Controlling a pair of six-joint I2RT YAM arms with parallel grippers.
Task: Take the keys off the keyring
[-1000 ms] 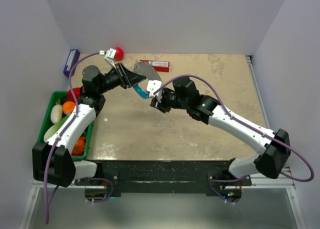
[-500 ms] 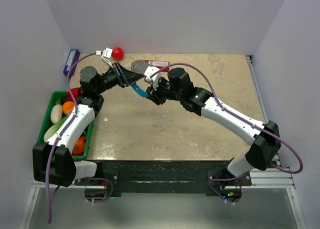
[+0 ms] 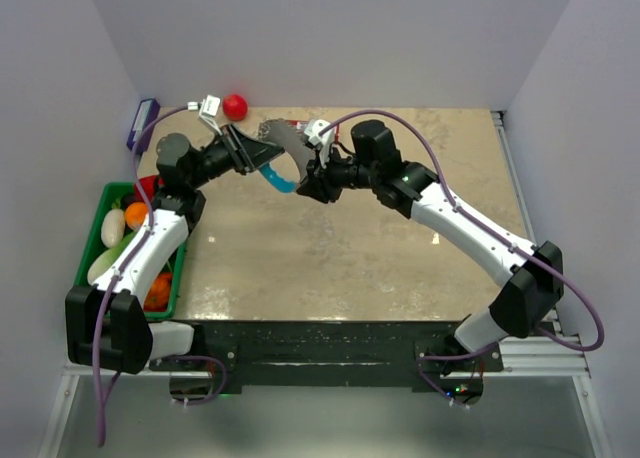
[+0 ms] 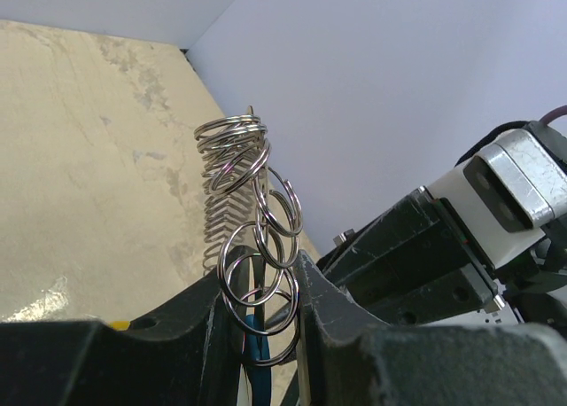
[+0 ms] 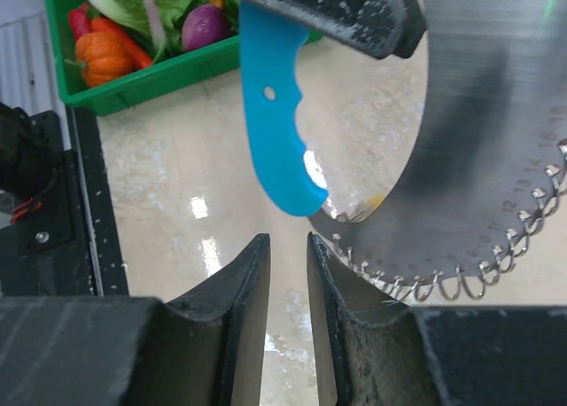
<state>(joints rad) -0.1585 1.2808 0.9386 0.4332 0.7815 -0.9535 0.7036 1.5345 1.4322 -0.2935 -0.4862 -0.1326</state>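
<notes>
My left gripper [image 3: 262,158] is shut on the keyring [image 3: 290,143] and holds it up over the back left of the table. The ring's light-blue curved segment [image 3: 275,181] hangs down. In the left wrist view several silver rings [image 4: 259,238] sit between that gripper's [image 4: 266,273] jaws. My right gripper [image 3: 306,183] is just to the right of the blue segment. In the right wrist view its [image 5: 289,246] jaws stand a narrow gap apart and hold nothing. They are just below the blue segment [image 5: 275,140] and beside the grey toothed band [image 5: 496,158]. A small brass-yellow key [image 5: 376,202] peeks out behind the band.
A green bin [image 3: 108,190] of toy vegetables stands at the table's left edge; it also shows in the right wrist view [image 5: 177,69]. A red ball [image 3: 235,105] lies at the back wall. A purple box [image 3: 142,121] leans on the left wall.
My right gripper has moved slightly up and toward the back wall at the keyring, and its jaws have narrowed. The left gripper has held the keyring at the same height and kept its grip.
</notes>
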